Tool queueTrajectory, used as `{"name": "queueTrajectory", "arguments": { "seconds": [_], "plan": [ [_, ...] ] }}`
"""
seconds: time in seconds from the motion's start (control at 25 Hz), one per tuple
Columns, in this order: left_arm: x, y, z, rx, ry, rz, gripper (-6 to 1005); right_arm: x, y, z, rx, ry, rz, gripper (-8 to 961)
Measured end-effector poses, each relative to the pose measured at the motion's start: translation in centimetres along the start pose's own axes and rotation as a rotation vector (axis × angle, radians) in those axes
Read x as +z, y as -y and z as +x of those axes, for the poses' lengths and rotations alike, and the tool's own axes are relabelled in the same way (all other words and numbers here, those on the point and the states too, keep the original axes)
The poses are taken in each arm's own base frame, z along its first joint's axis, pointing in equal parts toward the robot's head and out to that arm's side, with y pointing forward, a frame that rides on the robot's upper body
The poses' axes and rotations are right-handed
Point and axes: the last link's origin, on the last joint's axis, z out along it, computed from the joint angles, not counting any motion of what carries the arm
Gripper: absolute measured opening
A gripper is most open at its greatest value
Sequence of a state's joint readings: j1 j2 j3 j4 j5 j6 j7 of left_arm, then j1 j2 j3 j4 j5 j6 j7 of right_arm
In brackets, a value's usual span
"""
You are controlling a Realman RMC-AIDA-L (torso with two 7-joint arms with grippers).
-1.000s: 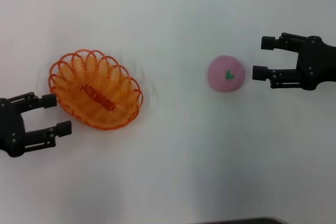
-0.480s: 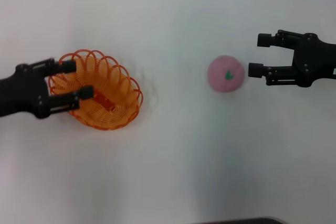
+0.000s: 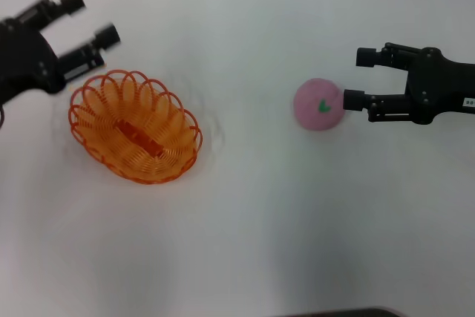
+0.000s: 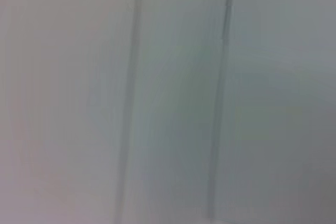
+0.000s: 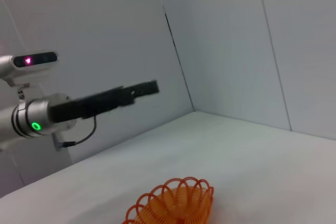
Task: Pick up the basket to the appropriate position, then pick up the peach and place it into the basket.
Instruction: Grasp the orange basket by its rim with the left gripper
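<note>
The orange wire basket (image 3: pixel 136 128) sits on the white table at the left; its rim also shows in the right wrist view (image 5: pixel 173 203). The pink peach (image 3: pixel 319 105), green leaf mark up, lies right of centre. My left gripper (image 3: pixel 90 17) is open and empty, beyond the basket's far left rim and apart from it; the right wrist view shows it (image 5: pixel 139 89) raised well above the table. My right gripper (image 3: pixel 358 78) is open just right of the peach, its nearer fingertip (image 3: pixel 352 99) at the peach's right side. The left wrist view shows neither object.
The white table (image 3: pixel 245 228) carries only the basket and the peach. Grey wall panels (image 5: pixel 226 45) stand behind the table. A dark edge (image 3: pixel 341 312) shows at the table's near side.
My left gripper has swung from over the basket's left rim to the far left and upward, empty. The basket has not moved. My right gripper has crept left towards the peach.
</note>
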State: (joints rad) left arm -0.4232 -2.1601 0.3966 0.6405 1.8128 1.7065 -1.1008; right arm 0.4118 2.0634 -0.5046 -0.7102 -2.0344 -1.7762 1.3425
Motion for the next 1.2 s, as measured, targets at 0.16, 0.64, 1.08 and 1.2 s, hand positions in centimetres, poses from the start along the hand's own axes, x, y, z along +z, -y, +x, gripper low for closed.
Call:
{"name": "queueTrajectory", "arguments": {
  "seconds": [0.16,0.64,1.08,1.2],
  "plan": [
    [0.3,0.6,-0.4,0.016,-0.102,0.114,789,0.3,-0.1,0.0,-0.006,0.004,-0.005,938],
    [-0.1,1.5,-1.3,0.035,-0.233,0.333,787,0.5,-0.2,0.1,0.003,0.007,-0.009,939],
    [0.0,2.1,-1.2,-0.012,-0.229,0.354,786,0.7,-0.2,0.1,-0.006,0.009,-0.013,939],
    [0.1,2.8,-1.0,-0.057,-0.204,0.360,786,0.8,0.0,0.1,-0.008,0.008,-0.007,939]
  ]
}}
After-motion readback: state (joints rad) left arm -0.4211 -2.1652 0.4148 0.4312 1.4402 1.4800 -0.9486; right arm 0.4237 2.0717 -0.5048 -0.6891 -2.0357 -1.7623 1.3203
